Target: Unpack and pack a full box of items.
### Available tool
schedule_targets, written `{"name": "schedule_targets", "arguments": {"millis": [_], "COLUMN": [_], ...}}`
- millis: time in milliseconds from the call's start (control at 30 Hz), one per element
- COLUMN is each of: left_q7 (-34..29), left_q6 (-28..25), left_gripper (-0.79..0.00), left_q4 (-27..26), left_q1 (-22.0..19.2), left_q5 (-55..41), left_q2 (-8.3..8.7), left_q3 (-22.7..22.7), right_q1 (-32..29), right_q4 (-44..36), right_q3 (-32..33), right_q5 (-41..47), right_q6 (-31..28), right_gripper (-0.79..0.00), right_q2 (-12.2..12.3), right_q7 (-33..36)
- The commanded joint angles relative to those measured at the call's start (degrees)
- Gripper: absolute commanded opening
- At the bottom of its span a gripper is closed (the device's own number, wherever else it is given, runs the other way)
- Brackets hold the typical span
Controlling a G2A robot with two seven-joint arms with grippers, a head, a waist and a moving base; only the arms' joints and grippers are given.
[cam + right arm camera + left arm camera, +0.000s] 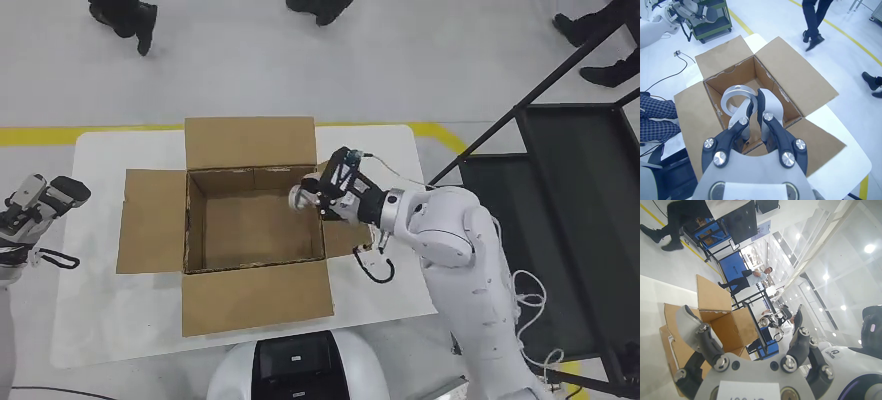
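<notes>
From above, the open cardboard box (255, 232) sits mid-counter (110, 320) with its flaps spread. The right tool (305, 197) hangs at its right rim, and the left tool (48, 200) is at the counter's left edge. Left wrist: that tool gapes wide, holding nothing. Right wrist: its fingers pinch a metal ring (723, 102) above the box's interior.

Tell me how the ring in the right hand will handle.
The flat silver metal ring looks solid, probably rigid and heavy for its size. Its smooth face, pinched at one edge by the right hand, could slip or swing. Released on edge, it may roll.
</notes>
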Motion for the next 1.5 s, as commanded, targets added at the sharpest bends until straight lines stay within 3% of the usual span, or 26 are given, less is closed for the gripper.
{"name": "schedule_targets", "arguments": {"millis": [0,267,500,1067,1300,1467], "left_q7": [0.00,0.00,0.00,0.00,0.00,0.00], "left_q6": [0.00,0.00,0.00,0.00,0.00,0.00], "left_gripper": [0.000,0.000,0.000,0.000,0.000,0.000], "left_q4": [0.00,0.00,0.00,0.00,0.00,0.00], "left_q1": [0.00,0.00,0.00,0.00,0.00,0.00], "left_q5": [0.00,0.00,0.00,0.00,0.00,0.00], "left_q2": [0.00,0.00,0.00,0.00,0.00,0.00], "left_q3": [0.00,0.00,0.00,0.00,0.00,0.00], "right_q1": [-4.87,-20.38,-30.28,-30.61,-37.47,-41.64], "right_q4": [-3.16,-8.50,-9.15,-9.44,-10.87,-8.65], "right_q3": [4.02,13.59,19.25,20.17,29.14,28.54], "right_q5": [1.33,-0.38,-1.95,-4.01,-5.64,-10.62], "right_q6": [-0.83,-6.96,-9.01,-8.50,-8.75,-8.50], "right_gripper": [-0.785,-0.785,-0.785,-0.785,-0.785,-0.785], "right_q2": [0.61,2.09,2.53,2.74,3.56,3.85], "right_q7": [-0.53,-9.19,-21.25,-21.26,-21.22,-19.68]}}
